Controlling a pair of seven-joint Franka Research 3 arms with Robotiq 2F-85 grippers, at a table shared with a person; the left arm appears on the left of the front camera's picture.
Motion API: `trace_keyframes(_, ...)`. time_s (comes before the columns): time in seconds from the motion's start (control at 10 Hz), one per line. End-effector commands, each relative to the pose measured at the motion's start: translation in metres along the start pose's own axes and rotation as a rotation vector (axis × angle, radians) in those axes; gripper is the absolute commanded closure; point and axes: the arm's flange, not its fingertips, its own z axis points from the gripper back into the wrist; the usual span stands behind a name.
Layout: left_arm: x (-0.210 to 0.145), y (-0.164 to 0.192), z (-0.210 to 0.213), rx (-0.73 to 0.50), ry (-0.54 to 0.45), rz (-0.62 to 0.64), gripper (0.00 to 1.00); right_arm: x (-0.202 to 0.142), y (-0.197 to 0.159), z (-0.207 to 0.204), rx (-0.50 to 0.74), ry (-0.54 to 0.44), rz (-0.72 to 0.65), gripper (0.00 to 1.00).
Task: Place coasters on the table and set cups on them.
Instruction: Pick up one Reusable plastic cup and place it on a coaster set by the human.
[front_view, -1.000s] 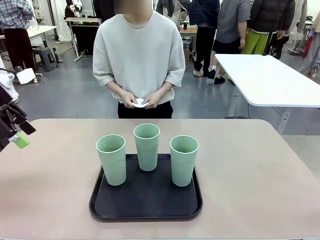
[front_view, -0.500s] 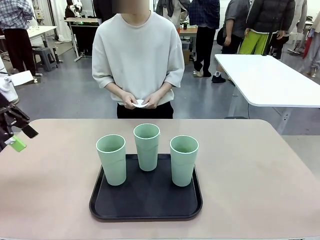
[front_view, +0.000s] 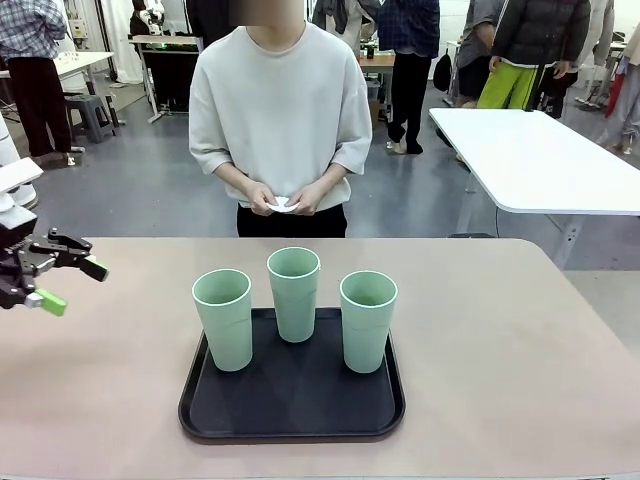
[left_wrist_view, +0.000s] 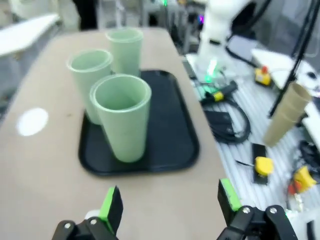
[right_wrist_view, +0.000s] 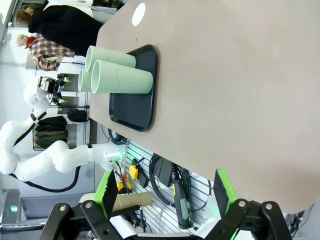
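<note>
Three pale green cups (front_view: 223, 318) (front_view: 294, 292) (front_view: 367, 320) stand upright on a black tray (front_view: 290, 400) in the middle of the tan table (front_view: 500, 340). The person at the far side holds a small white coaster (front_view: 283, 206) in both hands, above the table's far edge. My left gripper (front_view: 78, 287) hovers open over the table's left edge, fingers pointing toward the cups, nothing between them. In the left wrist view the left gripper (left_wrist_view: 170, 202) is a short way from the nearest cup (left_wrist_view: 122, 117). My right gripper (right_wrist_view: 166, 195) is open and empty, off the table's side, far from the cups (right_wrist_view: 122, 77).
A white table (front_view: 530, 150) stands at the back right with several people behind it. Cables, tools and a stack of paper cups (left_wrist_view: 285, 112) lie on the bench on my side of the table. Bare tabletop lies on both sides of the tray.
My left gripper has swung round and moved right over the table's left edge, its fingers now pointing at the cups. The cups, the tray and the person's hands have stayed put.
</note>
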Motion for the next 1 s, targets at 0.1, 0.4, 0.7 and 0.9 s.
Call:
trace_keyframes(0.1, -0.024, 0.008, -0.029, 0.192, -0.013, -0.042, 0.00, 0.001, -0.001, -0.001, 0.019, -0.007, 0.004, 0.00)
trace_keyframes(0.4, -0.017, 0.009, -0.034, 0.146, -0.002, 0.047, 0.00, 0.001, -0.001, -0.001, 0.019, -0.007, 0.004, 0.00)
trace_keyframes(0.7, -0.026, 0.012, -0.028, 0.193, -0.011, -0.011, 0.00, 0.001, -0.001, -0.001, 0.019, -0.007, 0.004, 0.00)
trace_keyframes(0.9, -0.025, 0.012, -0.030, 0.191, -0.001, 0.008, 0.00, 0.001, -0.001, -0.001, 0.019, -0.007, 0.004, 0.00)
